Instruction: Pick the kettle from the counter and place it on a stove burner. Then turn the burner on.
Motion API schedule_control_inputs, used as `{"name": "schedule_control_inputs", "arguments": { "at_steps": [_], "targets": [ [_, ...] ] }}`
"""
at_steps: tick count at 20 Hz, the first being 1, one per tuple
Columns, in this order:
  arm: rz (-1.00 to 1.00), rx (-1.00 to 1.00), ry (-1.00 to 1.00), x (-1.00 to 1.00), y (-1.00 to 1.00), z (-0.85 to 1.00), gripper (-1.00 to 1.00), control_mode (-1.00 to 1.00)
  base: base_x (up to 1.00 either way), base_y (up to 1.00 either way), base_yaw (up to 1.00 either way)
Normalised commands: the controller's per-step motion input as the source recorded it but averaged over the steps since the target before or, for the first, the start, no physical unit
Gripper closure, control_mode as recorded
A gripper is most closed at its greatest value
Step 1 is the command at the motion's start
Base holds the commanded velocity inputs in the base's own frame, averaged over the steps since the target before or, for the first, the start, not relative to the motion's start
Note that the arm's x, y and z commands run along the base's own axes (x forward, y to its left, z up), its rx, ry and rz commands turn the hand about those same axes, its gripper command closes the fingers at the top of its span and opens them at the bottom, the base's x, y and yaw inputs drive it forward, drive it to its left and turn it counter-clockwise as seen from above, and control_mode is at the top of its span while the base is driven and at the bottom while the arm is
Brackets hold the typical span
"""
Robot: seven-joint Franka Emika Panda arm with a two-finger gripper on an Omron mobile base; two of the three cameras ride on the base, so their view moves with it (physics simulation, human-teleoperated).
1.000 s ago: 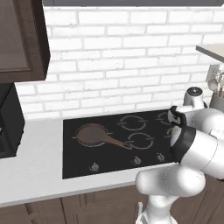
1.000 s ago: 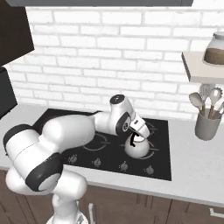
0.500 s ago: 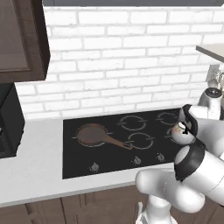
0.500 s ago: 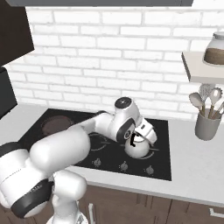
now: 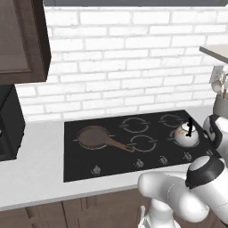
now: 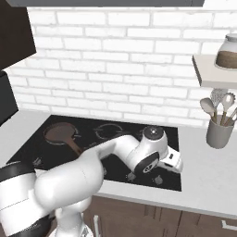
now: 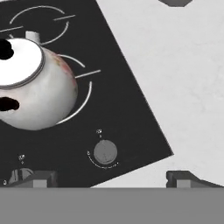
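A pale stone bench (image 5: 40, 178) runs under a white brick wall (image 5: 124, 67), carrying a flat black glass cooktop (image 5: 111, 156). The rounded, shiny white kettle (image 5: 186, 134) sits on the stove burner (image 7: 83, 94) near the cooktop's right edge. The fingers (image 7: 109, 178) stand wide, empty, beside the kettle over a round knob (image 7: 105, 152).

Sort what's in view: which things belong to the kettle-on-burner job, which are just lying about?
Job:
- kettle, sitting on a stove burner
- knob nearest that burner
- claw, open, holding nothing
- counter

Lying about:
- frying pan on another burner
- utensil pot
- jar on the shelf
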Motion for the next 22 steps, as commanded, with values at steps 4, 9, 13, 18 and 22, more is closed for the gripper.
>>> {"name": "schedule_control_inputs", "arguments": {
  "at_steps": [4, 9, 13, 18, 22],
  "targets": [
    [0.05, 0.03, 0.15, 0.01, 0.00, -0.20, -1.00, -1.00, 0.00, 0.00, 0.00],
    [0.00, 0.08, 0.01, 0.03, 0.00, -0.16, -1.00, -1.00, 0.00, 0.00, 0.00],
    [0.00, 0.05, 0.00, 0.00, 0.00, -0.44, -1.00, -1.00, 0.00, 0.00, 0.00],
    [0.00, 0.00, 0.00, 0.15, 0.20, -0.42, -1.00, -1.00, 0.00, 0.00, 0.00],
    [0.00, -0.02, 0.00, 0.30, 0.26, -0.42, -1.00, -1.00, 0.00, 0.00, 0.00]
  ]
}}
